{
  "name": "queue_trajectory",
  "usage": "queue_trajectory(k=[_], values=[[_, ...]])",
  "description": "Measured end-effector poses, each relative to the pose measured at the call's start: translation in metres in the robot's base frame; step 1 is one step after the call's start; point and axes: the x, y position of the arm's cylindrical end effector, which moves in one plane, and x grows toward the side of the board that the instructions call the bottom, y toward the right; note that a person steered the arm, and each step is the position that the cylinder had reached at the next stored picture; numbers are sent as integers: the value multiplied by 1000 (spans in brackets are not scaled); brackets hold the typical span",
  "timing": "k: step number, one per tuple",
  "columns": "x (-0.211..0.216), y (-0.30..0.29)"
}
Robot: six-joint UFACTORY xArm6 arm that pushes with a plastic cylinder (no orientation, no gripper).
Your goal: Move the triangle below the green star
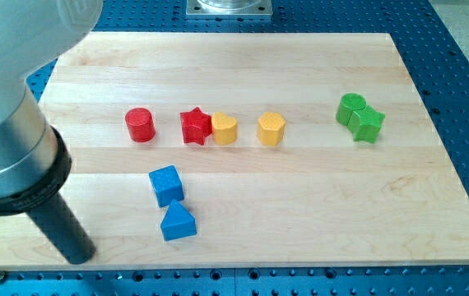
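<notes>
Near the view's bottom-left corner, the dark rod's lower end, my tip (81, 256), is seen resting at the wooden board's (317, 205) front edge, w/ nothing touching it. No jaws on this tool, so nothing is held or clamped; tip is bare and clear of every block.

Task piece: blue triangle block (178, 221) is located to the view's right of tip and slightly higher, near but apart, a clear gap of bare wood between them. Blue cube block (166, 184) is seen just above the triangle, corners v. close; contact can't be confirmed.

Green star block (368, 124) is located far across the board at upper right, well apart from triangle and tip. Green round block (350, 108) is pressed against the star's upper-left side; exact shape is hard to make out.

Middle row, left to right: red cylinder block (140, 125) alone; red star block (195, 126) touching yellow heart block (225, 129) on its right; yellow hexagonal block (271, 129) a bit further right, apart from the heart.

Arm body (silver/white housing) is seen filling the view's left edge, covering part of the board's left side. Blue perforated table (465, 82) is visible around the board.
</notes>
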Motion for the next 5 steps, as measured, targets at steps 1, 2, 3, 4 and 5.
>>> queue_trajectory(k=[1, 2, 3, 4, 5], values=[[-17, 53], [-29, 102], [-29, 138], [-27, 146], [6, 140]])
